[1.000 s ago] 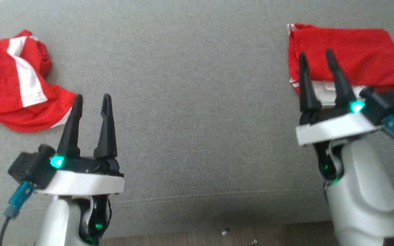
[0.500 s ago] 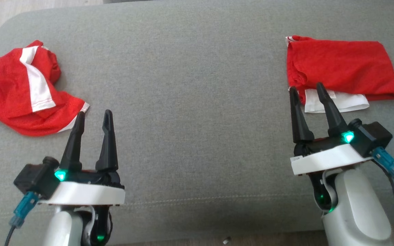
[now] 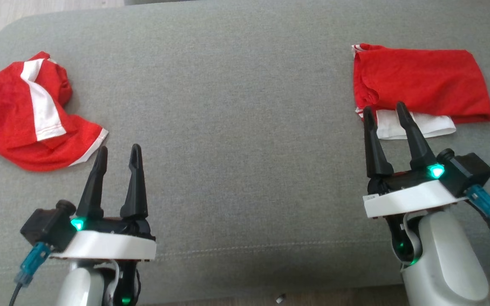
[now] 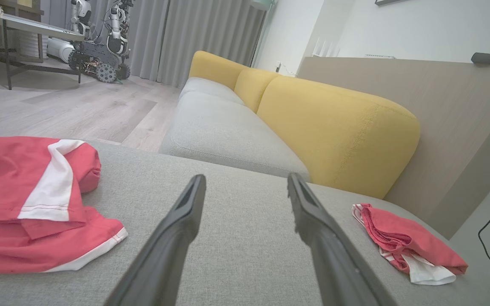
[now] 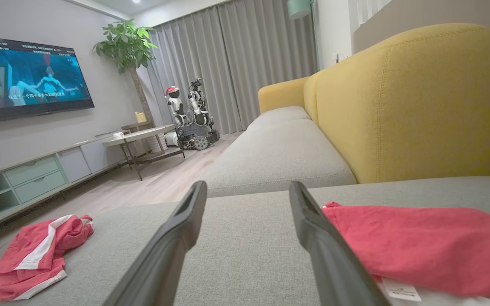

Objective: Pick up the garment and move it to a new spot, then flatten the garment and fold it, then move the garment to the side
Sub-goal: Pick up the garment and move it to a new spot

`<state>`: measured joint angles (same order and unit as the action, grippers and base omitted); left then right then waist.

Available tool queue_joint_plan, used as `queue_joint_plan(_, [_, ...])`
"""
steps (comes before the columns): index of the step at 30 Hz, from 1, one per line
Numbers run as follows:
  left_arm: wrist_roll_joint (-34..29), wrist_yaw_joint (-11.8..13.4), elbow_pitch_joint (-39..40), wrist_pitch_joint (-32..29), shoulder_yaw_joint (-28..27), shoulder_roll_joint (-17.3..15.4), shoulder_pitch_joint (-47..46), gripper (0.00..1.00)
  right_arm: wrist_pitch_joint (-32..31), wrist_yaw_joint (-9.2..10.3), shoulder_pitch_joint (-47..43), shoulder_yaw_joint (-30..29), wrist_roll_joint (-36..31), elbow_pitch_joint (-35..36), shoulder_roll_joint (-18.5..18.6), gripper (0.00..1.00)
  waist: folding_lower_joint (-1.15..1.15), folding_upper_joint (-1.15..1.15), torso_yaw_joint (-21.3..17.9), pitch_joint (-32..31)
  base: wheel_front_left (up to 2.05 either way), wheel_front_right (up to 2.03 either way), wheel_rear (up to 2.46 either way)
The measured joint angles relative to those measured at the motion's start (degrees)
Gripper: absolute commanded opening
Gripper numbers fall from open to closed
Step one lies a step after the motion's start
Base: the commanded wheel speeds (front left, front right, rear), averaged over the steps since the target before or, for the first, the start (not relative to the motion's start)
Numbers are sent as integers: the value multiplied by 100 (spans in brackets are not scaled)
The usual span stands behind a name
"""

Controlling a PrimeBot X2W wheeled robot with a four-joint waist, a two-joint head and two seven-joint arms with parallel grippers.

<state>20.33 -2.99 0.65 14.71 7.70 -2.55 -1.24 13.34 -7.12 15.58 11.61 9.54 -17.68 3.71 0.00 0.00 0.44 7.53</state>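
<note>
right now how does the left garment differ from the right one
The left garment is crumpled in a heap; the right garment is folded flat. The left garment shows a broad white stripe on top; the right garment is plain red on top, white peeking out at its near edge. Both are red and white, lying on the grey cushion.

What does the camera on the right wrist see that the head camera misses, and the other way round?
The right wrist camera adds the room beyond: a television, a potted plant, a second robot by the curtains, and the sofa's yellow back. The head camera adds the left hand, open, seen from above. Both share the right hand, open, the crumpled red-and-white garment, the folded red garment and the grey cushion they lie on.
</note>
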Motion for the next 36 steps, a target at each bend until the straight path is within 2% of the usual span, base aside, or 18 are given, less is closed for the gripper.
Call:
queue_joint_plan(23, [49, 4, -34, 0, 55, 0, -35, 100, -3, 0, 0, -24, 83, 33, -2, 100, 0, 0, 129, 82, 0, 0, 0])
queue_joint_plan(31, [53, 32, 15, 0, -67, 1, -57, 100, -114, 0, 0, 169, 67, 125, -3, 100, 0, 0, 521, 82, 0, 0, 0])
queue_joint_plan(36, [59, 65, 103, 0, -137, 1, -58, 100, -203, 0, -3, 308, 31, 186, -4, 100, 0, 0, 1000, 68, 0, 0, 0])
